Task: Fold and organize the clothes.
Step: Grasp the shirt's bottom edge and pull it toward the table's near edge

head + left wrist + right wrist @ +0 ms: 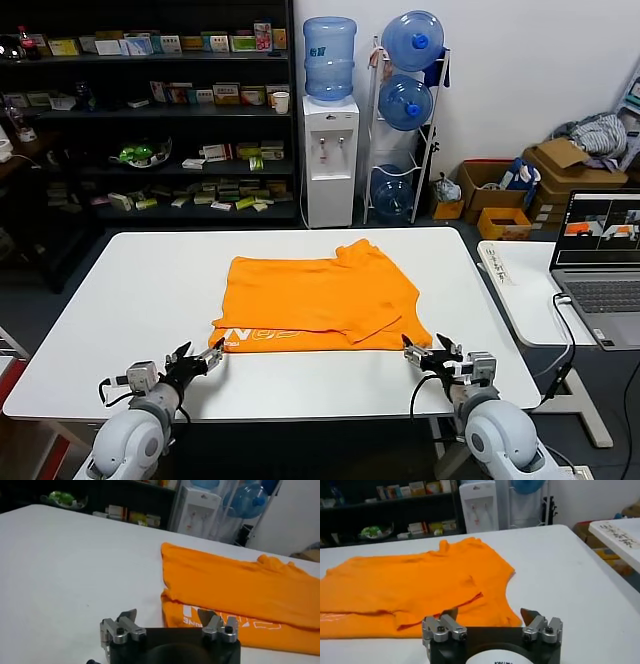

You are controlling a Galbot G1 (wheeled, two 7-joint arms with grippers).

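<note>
Item: bright orange short-sleeved cotton T-shirt (320,300) with white printed lettering; partly folded, lying flat at middle of white rectangular table (120,300), lettered strip along shirt's near edge, sleeve toward far edge.

Left tool (208,357): near table's near edge, just beside shirt's near-left corner; jaws spread wide, gripping nothing.

Right tool (421,353): near table's near edge, just beside shirt's near-right corner; jaws spread wide, gripping nothing.

Adjacent: open grey laptop (603,262) on separate white side table (520,280) off right edge.

Grey rounded arms, black claws, silver screws
</note>
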